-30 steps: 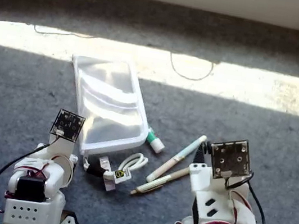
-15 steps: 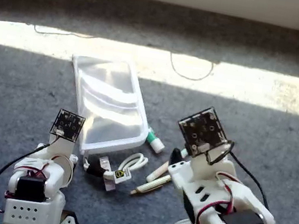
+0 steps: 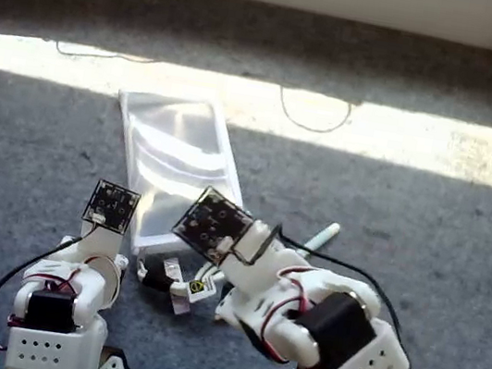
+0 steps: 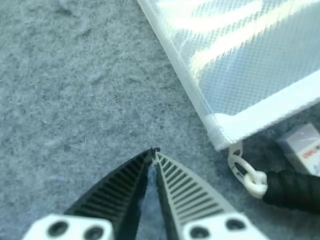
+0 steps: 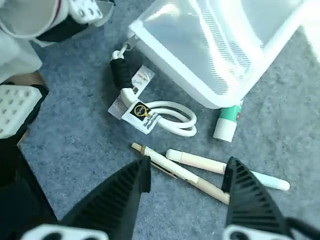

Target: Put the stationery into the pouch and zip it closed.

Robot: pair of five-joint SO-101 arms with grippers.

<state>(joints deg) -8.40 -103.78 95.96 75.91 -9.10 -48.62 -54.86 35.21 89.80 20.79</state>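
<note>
Item: pouch (image 3: 173, 162), one; translucent white mesh, lying flat on the grey carpet (image 3: 424, 241), short zip end toward the arms; whether the zip is open cannot be told.

Stationery, four pieces, all outside the pouch, off its near end:
- pens (image 5: 175, 172), two; cream barrels, side by side and nearly touching, near the pouch's corner but apart from it;
- green-and-white stick (image 5: 227, 122), one; touching that corner, one end hidden by it; marker or glue, cannot tell;
- small white block with red print, one; by the black cord; probably an eraser.

Attachments at the pouch's other near corner: zip pull (image 4: 245, 172), one; black cord (image 5: 120, 72), one; white cord loop (image 5: 172, 117), one, bearing a tag (image 5: 140, 112).

Left tool (image 4: 154, 153): fingers pressed together on nothing; just beside the pouch's pull corner, apart from it.

Right tool (image 5: 189, 167): fingers spread wide, empty; above the two pens, off the pouch's near end.

Handling, judged: pens light, stiff, round, likely to roll; best taken across mid-barrel, one at a time; stick short and light, probably needs drawing clear of the pouch first; pouch soft and floppy, likely to slide or buckle; hold by the firmer zip band or corner while the pull is drawn.
</note>
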